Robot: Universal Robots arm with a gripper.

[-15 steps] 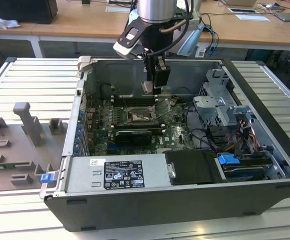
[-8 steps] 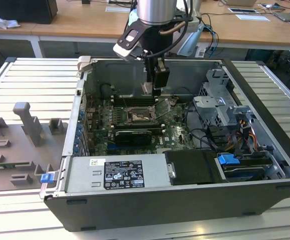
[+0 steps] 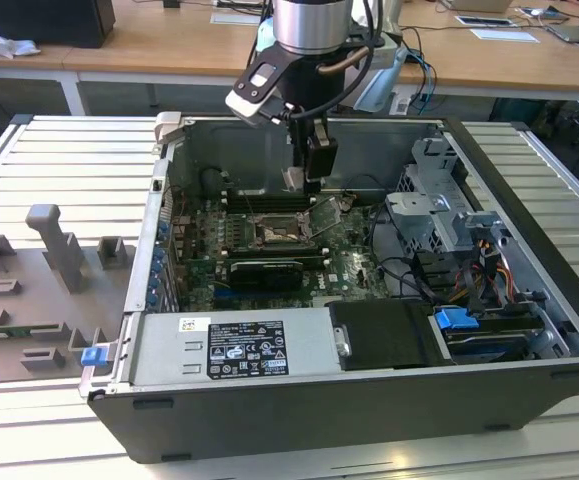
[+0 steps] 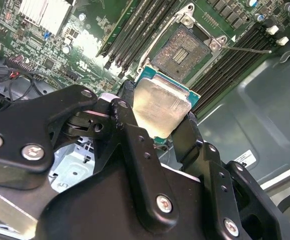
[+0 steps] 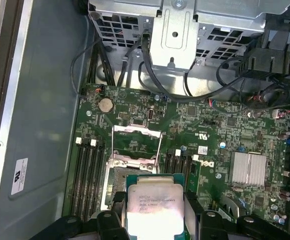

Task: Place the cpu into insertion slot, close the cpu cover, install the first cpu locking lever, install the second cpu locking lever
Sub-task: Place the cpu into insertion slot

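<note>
One chip, one arm; the exterior view was worked from its left to its right. A grey fixture tray (image 3: 59, 290) was noted outside the open computer case (image 3: 159, 260), well apart from the work. Over the motherboard, the gripper (image 3: 307, 178) was poised above the insertion slot (image 3: 274, 232), its fingers clamped on two opposite edges of the cpu (image 4: 160, 105). The chip's metal top was seen in both wrist views. The cpu was held clear of the slot and was not yet seated, and the slot's contacts were seen bare. Just to the exterior view's right of the slot, the cpu cover (image 3: 321, 216) was stood open.

Whether the chip was level with the board could not be told.

Risks judged:
- Contacts could be bent by a corner-first landing.
- Seating could be blocked by a wrong rotation.
- The chip could be dropped, since only its edges were gripped.
- The raised cover or the thin locking lever (image 4: 245, 49) could be struck by the fingers, both lying near the slot.
</note>
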